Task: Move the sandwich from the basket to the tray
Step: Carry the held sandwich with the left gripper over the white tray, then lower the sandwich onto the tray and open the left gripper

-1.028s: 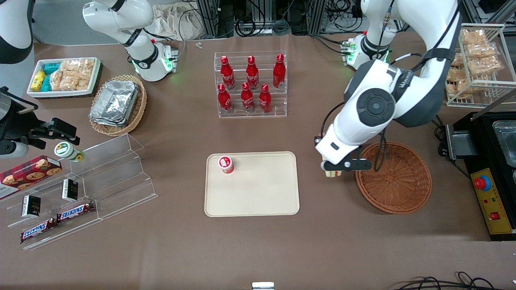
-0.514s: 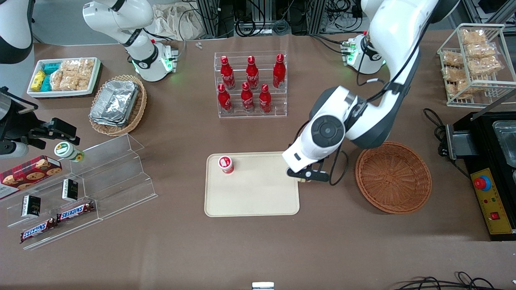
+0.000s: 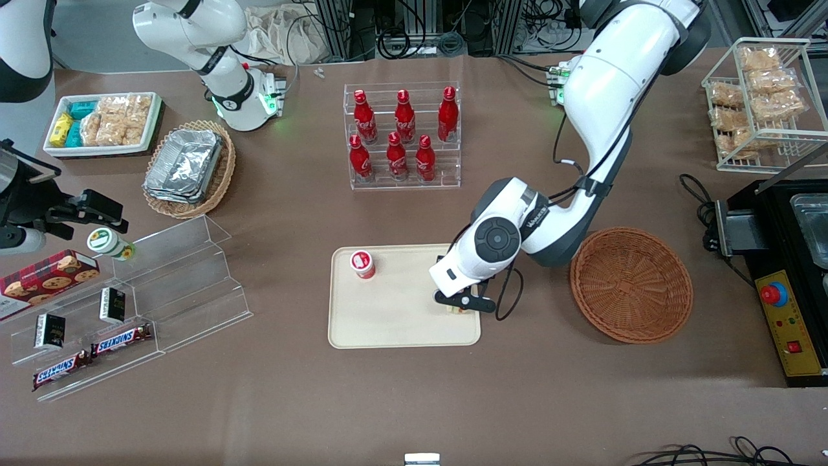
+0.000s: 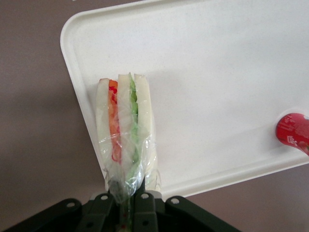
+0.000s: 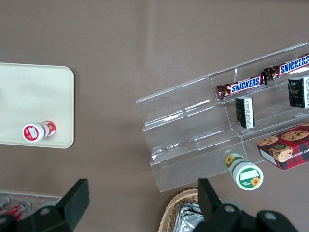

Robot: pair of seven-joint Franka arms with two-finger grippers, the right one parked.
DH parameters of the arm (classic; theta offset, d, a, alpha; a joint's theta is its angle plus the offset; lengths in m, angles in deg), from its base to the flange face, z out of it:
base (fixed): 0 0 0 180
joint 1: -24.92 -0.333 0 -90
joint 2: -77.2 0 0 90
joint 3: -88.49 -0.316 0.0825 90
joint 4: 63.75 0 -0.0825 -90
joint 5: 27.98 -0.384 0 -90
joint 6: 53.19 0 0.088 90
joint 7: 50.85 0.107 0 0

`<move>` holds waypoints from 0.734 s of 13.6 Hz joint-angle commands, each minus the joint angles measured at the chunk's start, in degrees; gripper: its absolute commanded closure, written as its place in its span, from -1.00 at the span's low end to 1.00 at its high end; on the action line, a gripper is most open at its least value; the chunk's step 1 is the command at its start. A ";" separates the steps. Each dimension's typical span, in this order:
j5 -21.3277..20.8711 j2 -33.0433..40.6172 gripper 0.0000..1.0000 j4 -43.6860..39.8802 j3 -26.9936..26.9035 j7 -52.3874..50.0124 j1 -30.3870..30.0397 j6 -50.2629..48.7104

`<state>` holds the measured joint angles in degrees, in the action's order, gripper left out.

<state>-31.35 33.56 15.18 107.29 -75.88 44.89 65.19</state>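
Observation:
My left gripper [image 3: 460, 304] hangs low over the beige tray [image 3: 401, 317], at the tray's end nearest the basket [image 3: 631, 285]. It is shut on the sandwich [image 4: 126, 130], a plastic-wrapped white wedge with red and green layers, pinched at its narrow end between the black fingers [image 4: 145, 208]. In the left wrist view the sandwich points over the tray [image 4: 217, 77] close to its rim. From the front only a sliver of sandwich [image 3: 458, 310] shows under the hand. The reddish-brown basket holds nothing.
A red-capped cup [image 3: 363, 264] stands on the tray toward the parked arm's end. A rack of red bottles [image 3: 402, 136] stands farther from the camera. A clear tiered shelf [image 3: 168, 278] with snacks lies toward the parked arm's end.
The left arm has swung from beside the basket to over the tray, carrying the sandwich, and has come lower.

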 commanded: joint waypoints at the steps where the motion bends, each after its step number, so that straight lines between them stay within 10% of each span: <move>1: -1.02 -1.70 0.79 -2.30 -0.61 -0.28 0.77 -0.08; 3: -1.10 -2.23 0.60 -2.30 -0.61 -0.37 0.77 0.18; 4: -1.28 -2.41 0.20 -2.30 -0.61 -0.71 0.68 0.09; 5: -1.37 -2.50 -0.87 -2.21 -0.61 -1.76 0.68 0.18; 10: -1.37 -1.45 -0.99 -2.21 -0.61 -3.53 -0.02 -1.83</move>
<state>-31.69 32.22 14.86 106.90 -77.92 44.83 65.31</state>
